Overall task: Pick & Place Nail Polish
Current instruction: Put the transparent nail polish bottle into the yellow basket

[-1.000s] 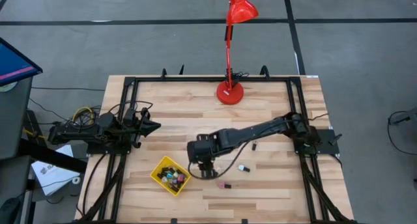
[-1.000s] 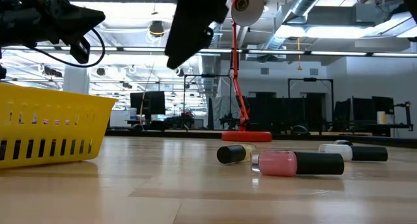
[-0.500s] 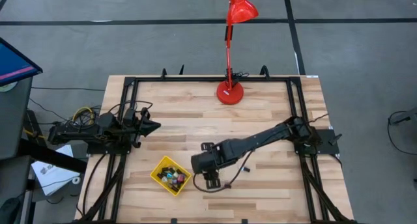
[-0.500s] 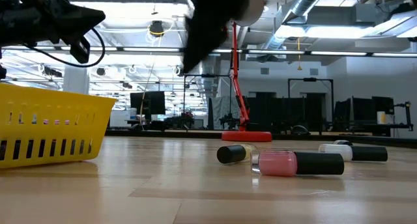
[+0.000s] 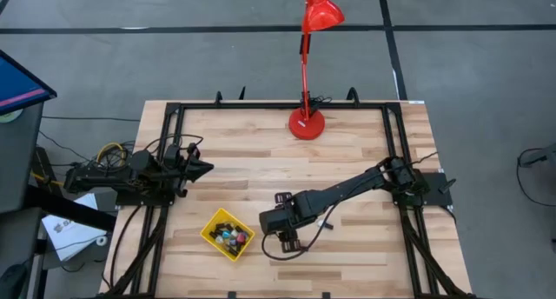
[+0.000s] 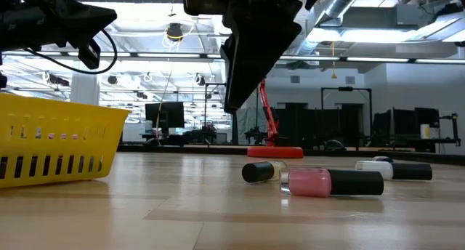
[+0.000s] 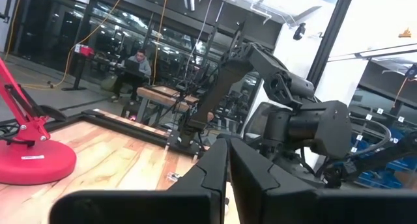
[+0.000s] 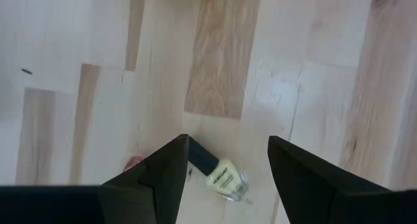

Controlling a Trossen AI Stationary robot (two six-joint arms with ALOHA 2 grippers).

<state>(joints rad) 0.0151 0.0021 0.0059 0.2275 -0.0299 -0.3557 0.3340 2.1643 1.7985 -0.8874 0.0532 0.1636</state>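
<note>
Nail polish in two places: several bottles already in the yellow tray (image 5: 211,235), a few more loose on the surface (image 5: 347,142) beside it, among them a pale yellow bottle (image 8: 221,177) with a black cap, lying on its side, and a pink bottle (image 6: 312,182) nearby. Poised directly above the pale yellow bottle, right end effector (image 8: 228,142) spread wide, so apparently at the approach step of a pick; left end effector (image 5: 204,169) parked well apart near the left edge, fingers pressed together. Next, most likely: lower straight down, straddle the bottle's body, close, then carry over to the tray.
</note>
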